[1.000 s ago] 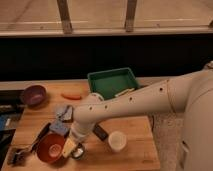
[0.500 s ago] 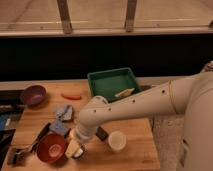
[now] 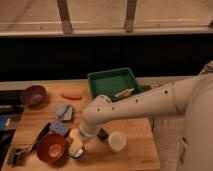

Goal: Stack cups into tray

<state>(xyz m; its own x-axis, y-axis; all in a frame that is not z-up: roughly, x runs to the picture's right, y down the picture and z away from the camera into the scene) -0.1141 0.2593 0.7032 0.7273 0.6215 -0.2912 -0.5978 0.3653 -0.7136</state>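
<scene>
Lowered since earlier, your gripper (image 3: pixel 76 148) beside the red-orange bowl (image 3: pixel 50 147), finger state indiscernible, cream-white cup (image 3: pixel 117 140) near, no legible writing.

- I see a purple bowl (image 3: pixel 33 94) at the far left of the wooden table (image 3: pixel 135 155).
- A red-orange bowl (image 3: pixel 51 147) sits near the front left corner.
- A small orange piece (image 3: pixel 71 96) lies between the purple bowl and the table's middle.
- A grey-blue crumpled thing (image 3: pixel 63 112) lies mid-left.

Lab-like room, wooden table (image 3: pixel 135 150), window ledge (image 3: pixel 105 31)
</scene>
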